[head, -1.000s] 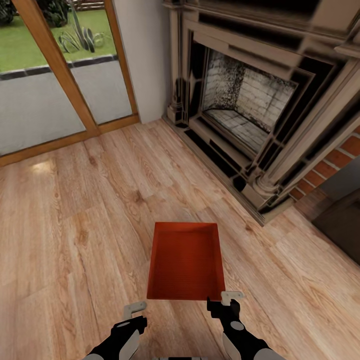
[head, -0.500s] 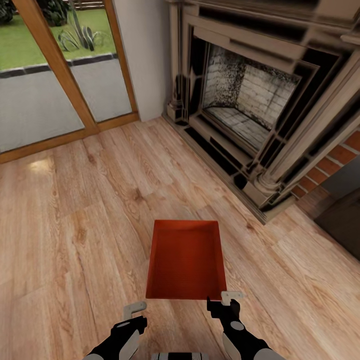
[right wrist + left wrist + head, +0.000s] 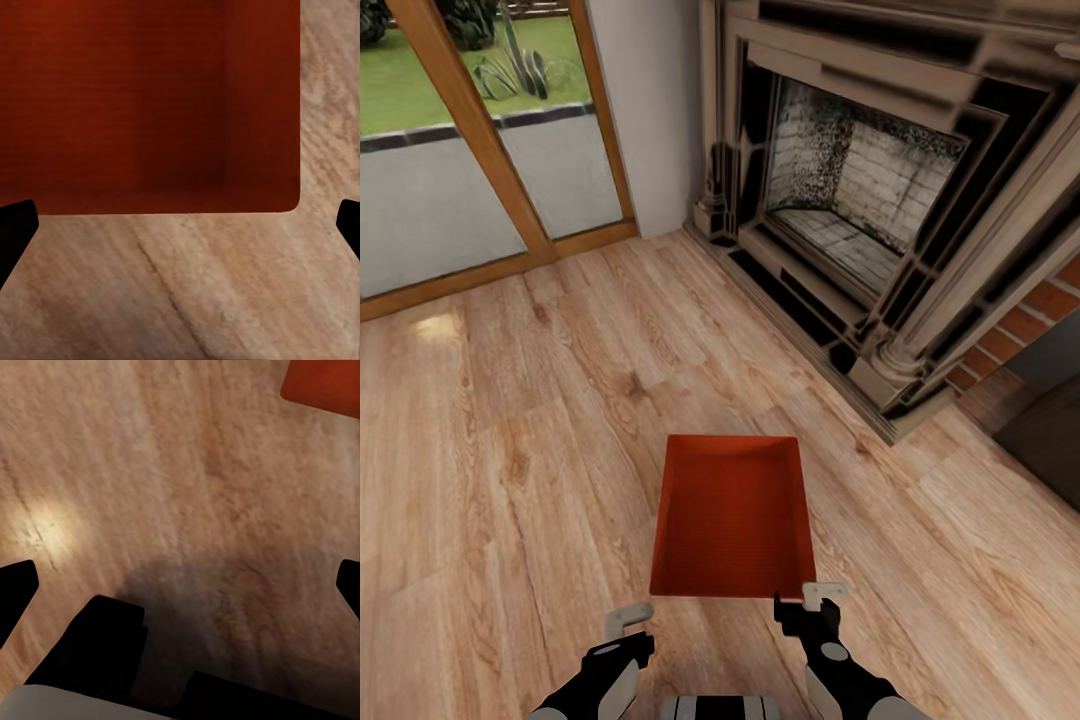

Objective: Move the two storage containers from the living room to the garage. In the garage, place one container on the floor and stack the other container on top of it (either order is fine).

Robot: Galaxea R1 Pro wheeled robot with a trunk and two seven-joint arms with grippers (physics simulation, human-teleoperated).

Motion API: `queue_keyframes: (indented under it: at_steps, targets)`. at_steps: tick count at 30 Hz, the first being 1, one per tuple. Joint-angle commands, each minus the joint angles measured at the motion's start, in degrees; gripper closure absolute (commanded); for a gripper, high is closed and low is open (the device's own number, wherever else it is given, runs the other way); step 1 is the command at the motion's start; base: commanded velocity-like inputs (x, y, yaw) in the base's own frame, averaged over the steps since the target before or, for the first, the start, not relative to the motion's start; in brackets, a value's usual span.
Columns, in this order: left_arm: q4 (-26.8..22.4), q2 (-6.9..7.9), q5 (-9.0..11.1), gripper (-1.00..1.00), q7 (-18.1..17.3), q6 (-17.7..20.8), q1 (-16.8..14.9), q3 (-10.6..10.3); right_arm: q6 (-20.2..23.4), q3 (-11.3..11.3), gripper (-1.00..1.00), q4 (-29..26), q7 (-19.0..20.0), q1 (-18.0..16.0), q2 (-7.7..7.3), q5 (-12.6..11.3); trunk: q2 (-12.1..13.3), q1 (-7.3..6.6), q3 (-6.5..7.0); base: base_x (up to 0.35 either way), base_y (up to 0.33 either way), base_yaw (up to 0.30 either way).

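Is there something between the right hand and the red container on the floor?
Nothing visible. The right hand hangs open at the near right corner of the red-orange container, with only bare wood-plank floor between them.

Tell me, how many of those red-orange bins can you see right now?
1. The storage container sits on the wood-plank floor, just ahead of the right gripper and left gripper. A second one may be out of frame.
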Motion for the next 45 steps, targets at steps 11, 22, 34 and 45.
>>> queue_keyframes:
  at_steps: [11,22,34,45]
  targets:
    - [-2.2,1.56,-1.2,-1.0,-0.5,-2.3,-2.2,-2.0,-2.9,0.4,-1.0,0.9,-0.4,0.0,-0.07,-0.2,-0.4,0.21,-0.21,0.0,0.0,0.0]
    - [-2.1,2.52,-1.2,-1.0,-3.6,-4.0,-2.4,-2.1,-4.8,0.5,-1.0,0.8,0.6,0.0,-0.05,-0.5,-0.4,0.21,-0.21,0.0,0.0,0.0]
    - [-2.6,2.91,-1.2,-1.0,-10.5,-4.5,-2.4,-2.1,-4.8,0.5,-1.0,0.8,1.0,0.0,-0.1,-0.5,-0.4,0.21,-0.21,0.0,0.0,0.0]
    - [-2.6,2.9,-1.2,-1.0,-10.5,-4.5,-2.4,-2.2,-4.8,0.5,-1.0,0.8,1.0,0.0,-0.09,-0.5,-0.4,0.21,-0.21,0.0,-0.082,0.0]
